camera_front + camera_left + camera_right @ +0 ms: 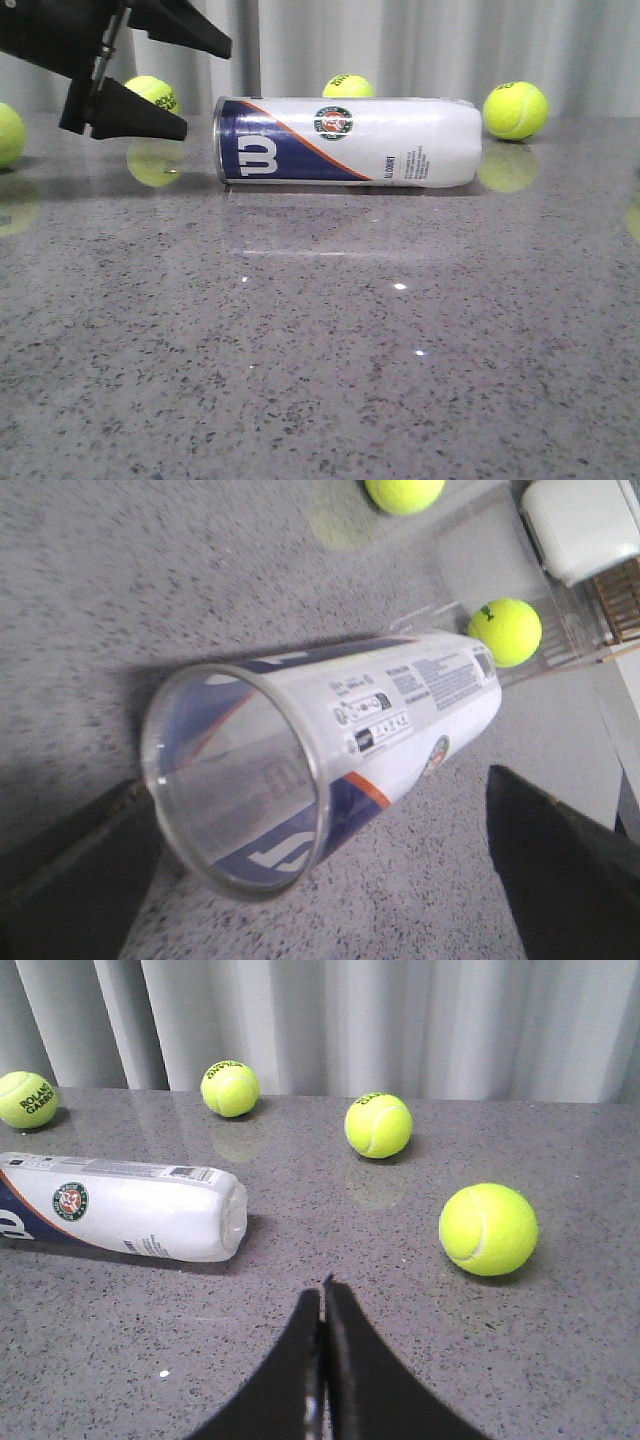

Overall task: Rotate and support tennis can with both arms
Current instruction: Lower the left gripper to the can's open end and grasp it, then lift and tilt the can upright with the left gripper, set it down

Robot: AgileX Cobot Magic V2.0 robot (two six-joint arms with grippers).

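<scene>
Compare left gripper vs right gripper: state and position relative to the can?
The black left gripper is open, near the white-and-navy plastic tennis can's open end; the black right gripper is shut, off its closed end. Left shows in the front view; right doesn't. Neither touches it.

From my right wrist camera I see the right gripper (322,1305) with its fingers pressed together above the grey table (560,1360), the tennis can (130,1208) lying on its side, and four tennis balls (488,1229) scattered before the pale curtain (400,1020).
</scene>
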